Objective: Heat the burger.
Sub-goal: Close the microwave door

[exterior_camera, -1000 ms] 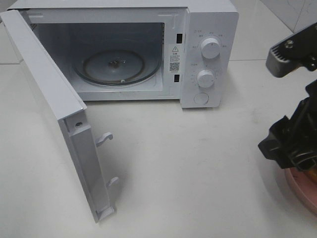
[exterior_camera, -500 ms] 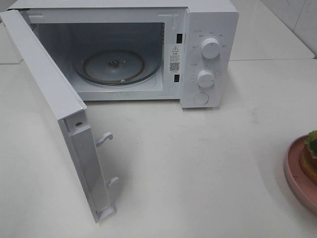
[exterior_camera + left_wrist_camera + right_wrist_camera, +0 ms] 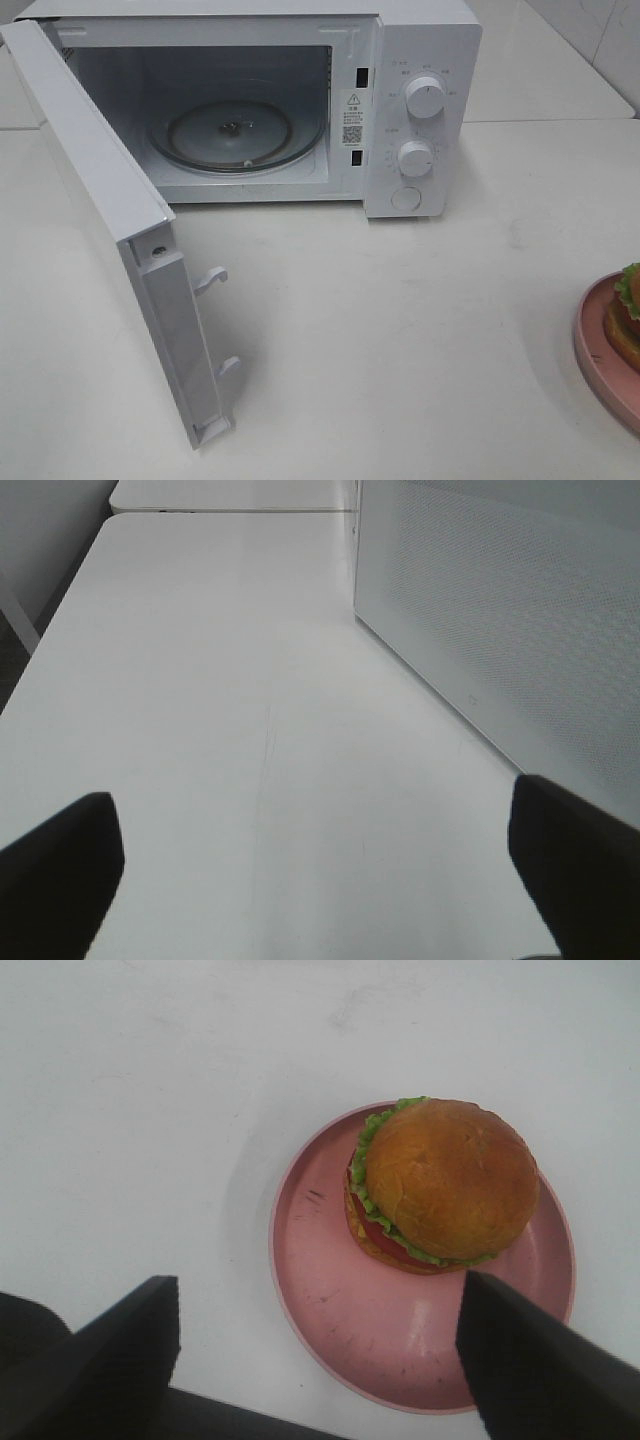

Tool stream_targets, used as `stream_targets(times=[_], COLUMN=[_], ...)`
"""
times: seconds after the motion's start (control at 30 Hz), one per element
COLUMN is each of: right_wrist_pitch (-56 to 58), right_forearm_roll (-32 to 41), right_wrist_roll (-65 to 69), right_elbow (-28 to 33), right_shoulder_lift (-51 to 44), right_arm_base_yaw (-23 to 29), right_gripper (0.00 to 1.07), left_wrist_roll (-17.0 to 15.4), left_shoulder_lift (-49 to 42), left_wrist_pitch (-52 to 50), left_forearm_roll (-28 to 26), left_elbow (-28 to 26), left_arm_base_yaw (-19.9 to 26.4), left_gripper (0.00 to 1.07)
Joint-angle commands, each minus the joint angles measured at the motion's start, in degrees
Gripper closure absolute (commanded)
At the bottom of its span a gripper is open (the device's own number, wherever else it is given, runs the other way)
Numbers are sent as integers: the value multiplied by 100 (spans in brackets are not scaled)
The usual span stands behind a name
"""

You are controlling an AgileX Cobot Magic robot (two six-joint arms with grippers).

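The burger (image 3: 440, 1185) has a golden-brown bun, green lettuce and red tomato, and sits on a pink plate (image 3: 330, 1300). In the exterior high view only its edge (image 3: 628, 310) shows on the plate (image 3: 598, 360) at the right border. My right gripper (image 3: 318, 1370) is open above the plate with the burger beyond its fingertips; neither gripper shows in the exterior high view. My left gripper (image 3: 315, 870) is open and empty over bare table beside the microwave's side wall (image 3: 520, 630). The white microwave (image 3: 420, 110) stands open, with a glass turntable (image 3: 235, 135) inside.
The microwave door (image 3: 110, 230) swings out toward the front left, with latch hooks (image 3: 212, 280) sticking out. Two knobs (image 3: 424, 98) and a button are on the right panel. The white table (image 3: 400, 330) lies between microwave and plate.
The right arm, which covered the plate at the right edge of the exterior high view, has pulled out of that view. The burger and plate now show there.
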State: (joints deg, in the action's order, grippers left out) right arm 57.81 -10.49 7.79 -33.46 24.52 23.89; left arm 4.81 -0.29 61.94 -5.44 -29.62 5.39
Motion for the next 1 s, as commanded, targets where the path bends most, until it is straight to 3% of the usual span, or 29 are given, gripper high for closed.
stream_targets(times=[0.03,0.33,0.8,1.0], right_wrist_pitch=[-23,-178,-69,-69], right_forearm_roll=[223,659,676,676], right_wrist_roll=[-286,-521,-556,-567], right_elbow=[86,407,493,493], right_shoulder_lift=[-258,-1352,-2607,-2630], right_arm_base_yaw=[-246,-1014,-1696,-1776], right_gripper=[31,31,32,32], left_wrist_roll=[-6,-6,-6,-6], left_shoulder_lift=[-46,-46,-46,-46], left_wrist_pitch=[-63,-63,-63,-63], left_forearm_roll=[-11,-11,-11,-11], left_elbow=[0,0,0,0], left_arm_base_yaw=[11,11,11,11], left_gripper=[9,9,9,9])
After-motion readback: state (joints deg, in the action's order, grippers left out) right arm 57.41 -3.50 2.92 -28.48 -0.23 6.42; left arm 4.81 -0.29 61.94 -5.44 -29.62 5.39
